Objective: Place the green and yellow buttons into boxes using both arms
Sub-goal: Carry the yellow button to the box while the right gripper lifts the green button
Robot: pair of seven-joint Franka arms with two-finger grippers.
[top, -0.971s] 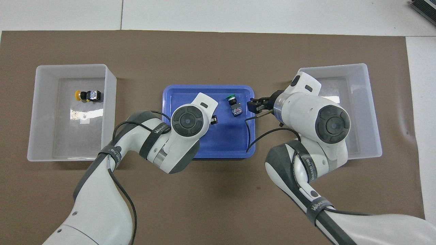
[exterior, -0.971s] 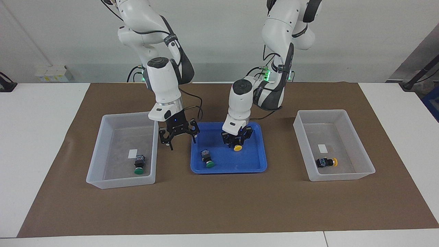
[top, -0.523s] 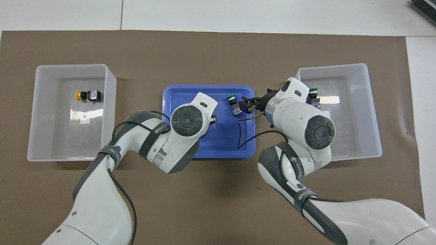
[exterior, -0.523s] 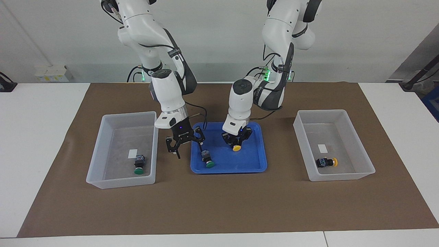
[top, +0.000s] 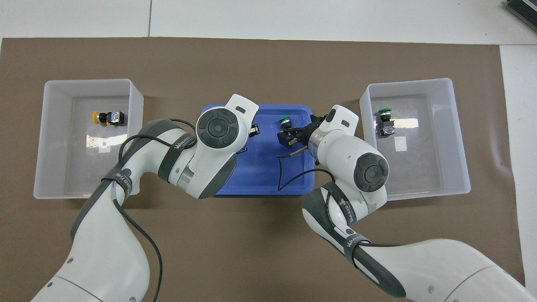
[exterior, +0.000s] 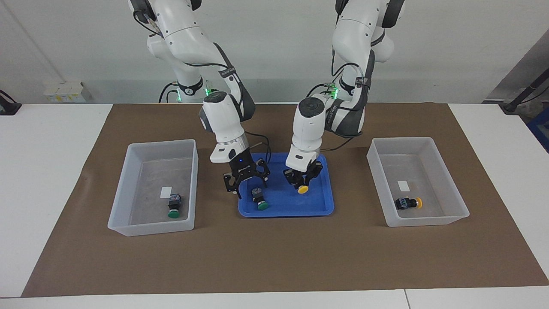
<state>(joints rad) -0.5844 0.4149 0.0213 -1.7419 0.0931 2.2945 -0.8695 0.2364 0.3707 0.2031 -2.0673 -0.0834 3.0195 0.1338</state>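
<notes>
A green button (exterior: 258,199) lies in the blue tray (exterior: 317,201), and my open right gripper (exterior: 251,187) hangs low over its body. In the overhead view the right gripper (top: 288,137) covers that body and only the green cap (top: 286,121) shows. My left gripper (exterior: 303,183) is shut on a yellow button (exterior: 303,189), cap down, just over the tray. The box (exterior: 152,225) at the right arm's end holds a green button (exterior: 173,206). The box (exterior: 424,221) at the left arm's end holds a yellow button (exterior: 409,203).
The tray (top: 260,176) sits mid-table between the two boxes (top: 50,138) (top: 457,138) on a brown mat (exterior: 274,257). In the overhead view the left arm's wrist (top: 218,128) hides the held yellow button. Both grippers are close together over the tray.
My right gripper moved a short way in from the tray's edge and came down over the green button. My left gripper shifted slightly with the yellow button.
</notes>
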